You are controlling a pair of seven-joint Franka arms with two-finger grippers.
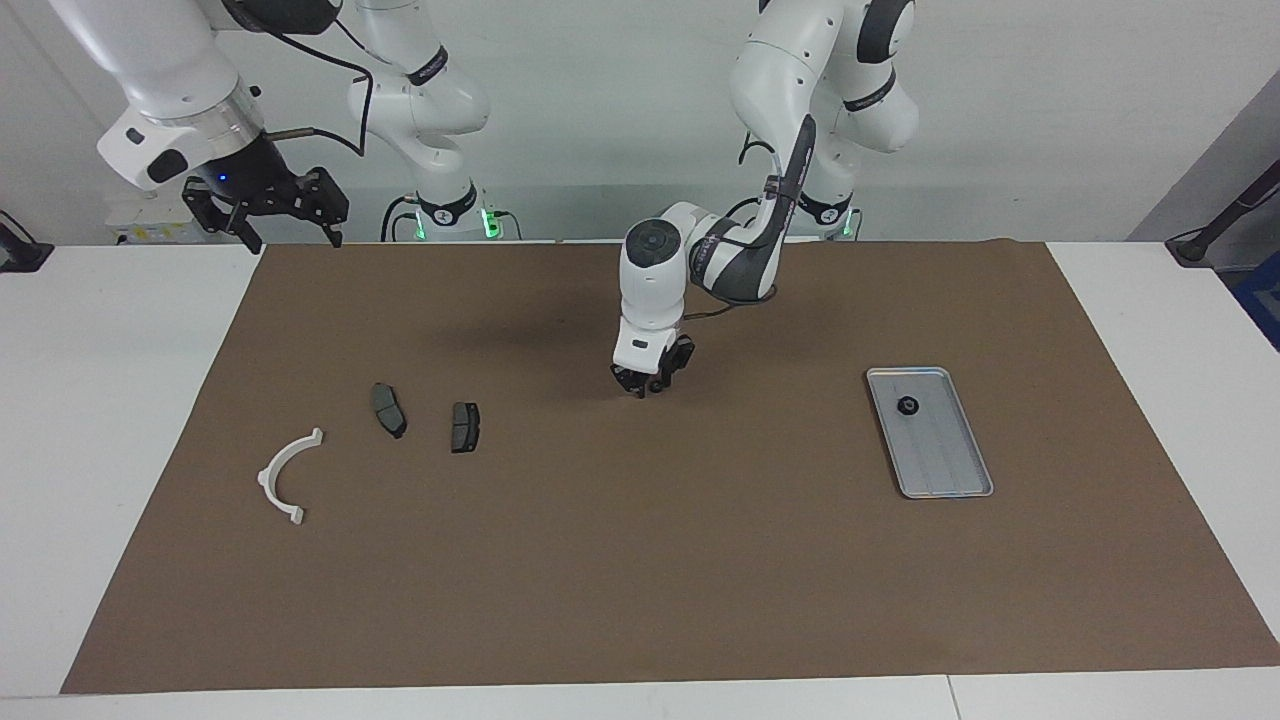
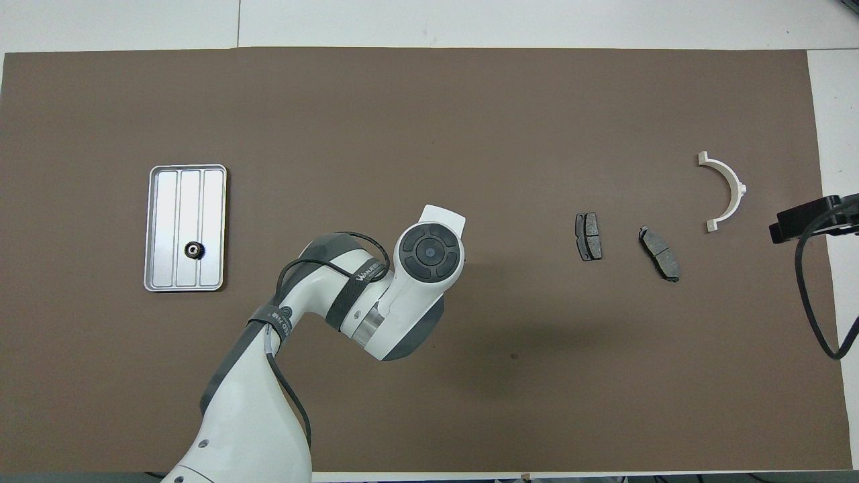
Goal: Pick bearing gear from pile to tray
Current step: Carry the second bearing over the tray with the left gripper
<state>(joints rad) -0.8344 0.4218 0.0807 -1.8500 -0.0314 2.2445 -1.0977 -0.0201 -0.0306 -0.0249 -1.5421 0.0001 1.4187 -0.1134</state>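
Note:
The silver tray (image 1: 945, 470) lies toward the left arm's end of the table, with one small black bearing gear (image 1: 908, 405) in it; tray (image 2: 161, 228) and gear (image 2: 194, 250) also show in the overhead view. My left gripper (image 1: 650, 386) hangs low over the middle of the mat, between pile and tray, its fingers half closed. The overhead view hides this gripper under its own hand. The pile holds a white half-ring bracket (image 1: 285, 472) and two brake pads (image 1: 388, 408) (image 1: 465, 426). My right gripper (image 1: 275, 225) waits raised and open.
A brown mat (image 1: 640, 580) covers the table. In the overhead view the bracket (image 2: 726, 191) and both pads (image 2: 588, 236) (image 2: 660, 253) lie toward the right arm's end. A tiny dark speck (image 2: 513, 355) sits on the mat nearer to the robots.

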